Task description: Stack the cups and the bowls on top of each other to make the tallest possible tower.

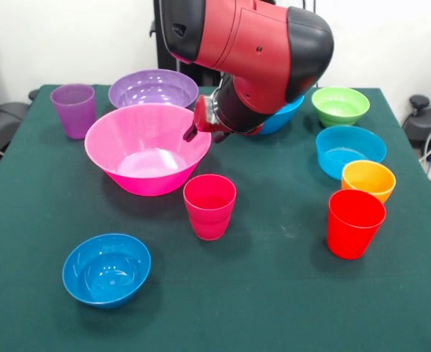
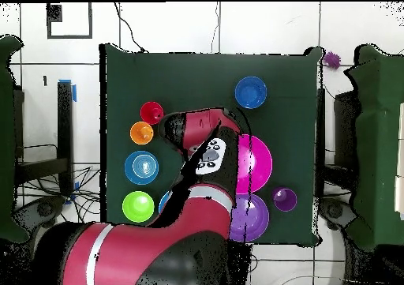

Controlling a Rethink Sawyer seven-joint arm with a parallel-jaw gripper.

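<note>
The huge pink bowl point(image 1: 147, 147) point(image 2: 259, 162) stands empty left of centre. The large purple bowl point(image 1: 154, 88) point(image 2: 251, 216) is behind it and the purple cup point(image 1: 73, 108) point(image 2: 285, 199) is to its left. The magenta cup point(image 1: 210, 205) stands in front of the pink bowl, and the arm hides it in the overhead view. The small dark blue bowl point(image 1: 106, 268) point(image 2: 250, 92) is at the front left. My gripper point(image 1: 193, 130) hangs at the pink bowl's right rim, largely hidden by the wrist. Every cup and bowl stands alone on the table.
On the right stand the red cup point(image 1: 355, 222) point(image 2: 151, 111), orange cup point(image 1: 368, 179) point(image 2: 141, 133), cyan bowl point(image 1: 350, 149) point(image 2: 141, 167) and green bowl point(image 1: 340, 105) point(image 2: 138, 206). The large blue bowl point(image 1: 287, 114) point(image 2: 163, 202) is mostly hidden behind the arm.
</note>
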